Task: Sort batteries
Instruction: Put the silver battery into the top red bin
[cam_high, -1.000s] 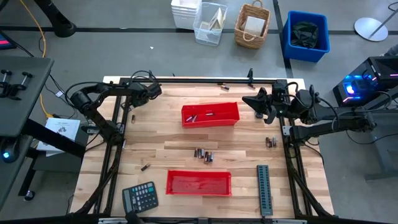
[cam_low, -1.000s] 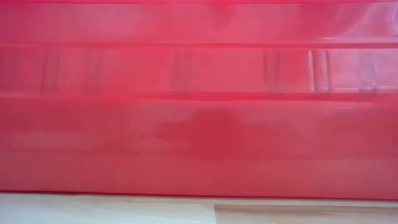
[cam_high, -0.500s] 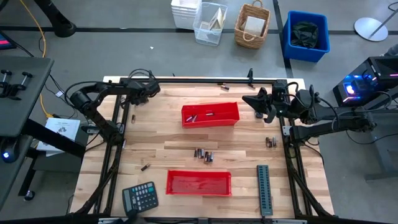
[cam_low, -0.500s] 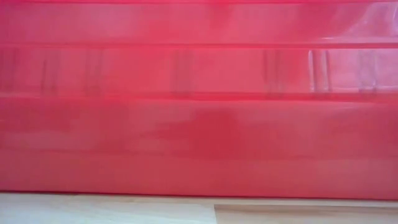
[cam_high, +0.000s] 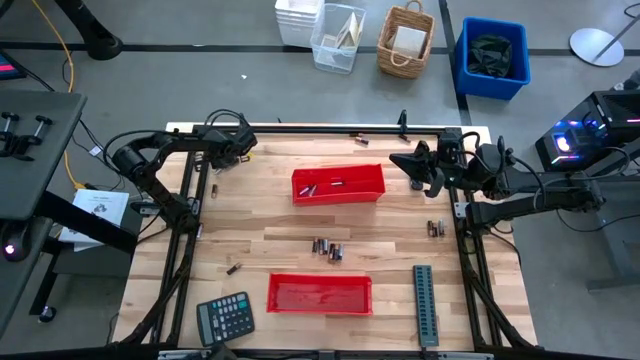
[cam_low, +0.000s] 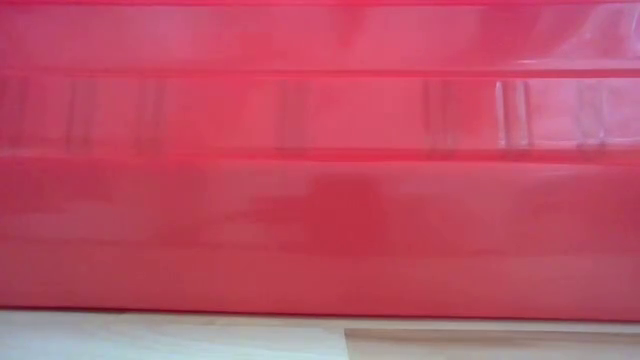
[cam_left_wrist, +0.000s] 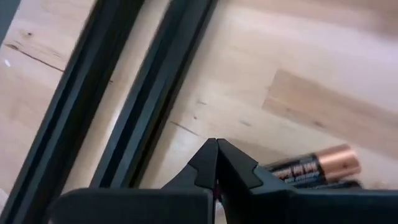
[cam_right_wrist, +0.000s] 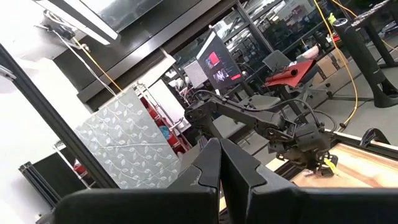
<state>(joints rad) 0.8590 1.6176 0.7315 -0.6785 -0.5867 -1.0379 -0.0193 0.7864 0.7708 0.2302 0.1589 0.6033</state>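
Small batteries lie about the wooden table. One battery lies near the far left rail, several at the centre, two at the right, and one at the near left. More batteries lie in the far red tray. My left gripper is shut low over the far left corner. In its wrist view its tips stand beside a copper-topped battery lying on the wood. My right gripper hangs shut and raised at the far right, holding nothing. My left gripper has nothing between its shut fingers. One finger hides the near end of the copper-topped battery, which lies flat on the wood. I cannot tell whether the finger touches it.
A second red tray sits at the near centre, and its wall fills the low view. A calculator lies near left and a grey ridged strip near right. Black frame rails run close to my left gripper.
My left gripper has rolled about its own pointing line over the far left corner while keeping its place. It stays shut. Nothing on the table has moved.
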